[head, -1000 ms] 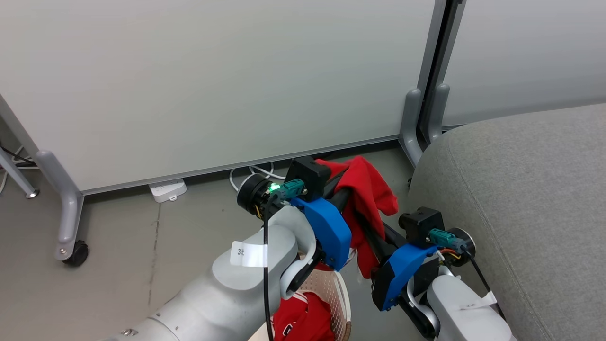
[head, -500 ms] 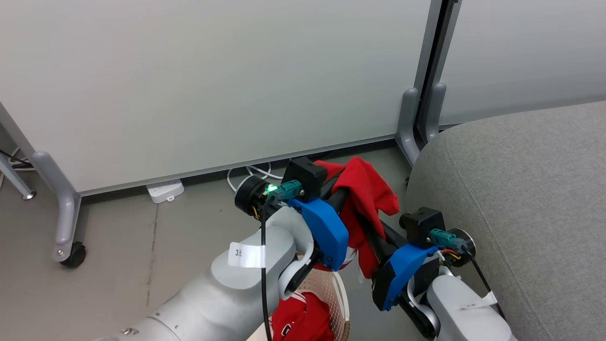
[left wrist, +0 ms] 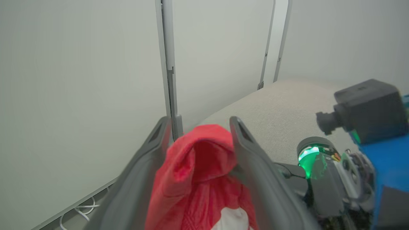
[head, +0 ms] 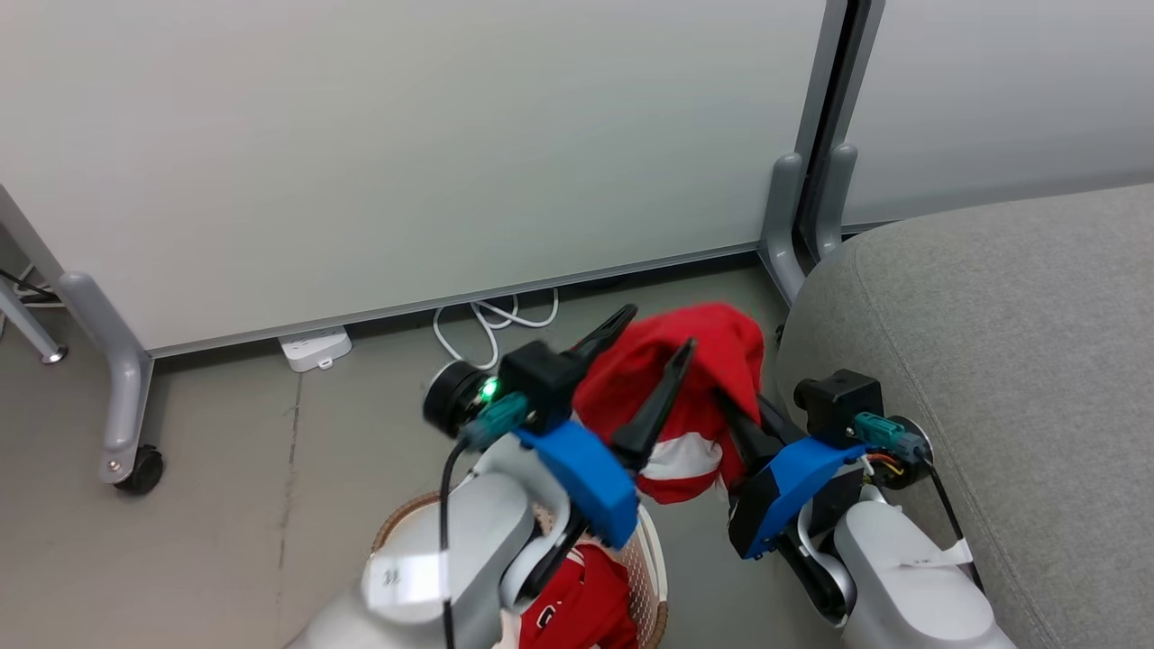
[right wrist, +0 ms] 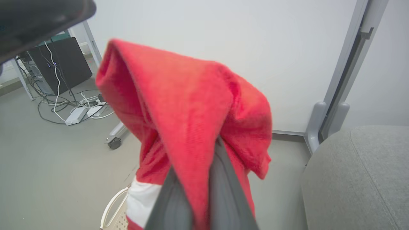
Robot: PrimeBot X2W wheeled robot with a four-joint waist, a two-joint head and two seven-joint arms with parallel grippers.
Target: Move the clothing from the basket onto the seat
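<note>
So the right hand (head: 735, 415) is clamped on the red garment (head: 694, 370), and the left hand (head: 658, 329) is wide open around it. It hangs above the basket (head: 654, 559), just left of the seat (head: 992, 361). I'd swing right and lift so the hem clears the seat edge. Head view shows the 2nd garment (head: 577, 613) down in the basket; right wrist view shows the pinch up close.
</note>
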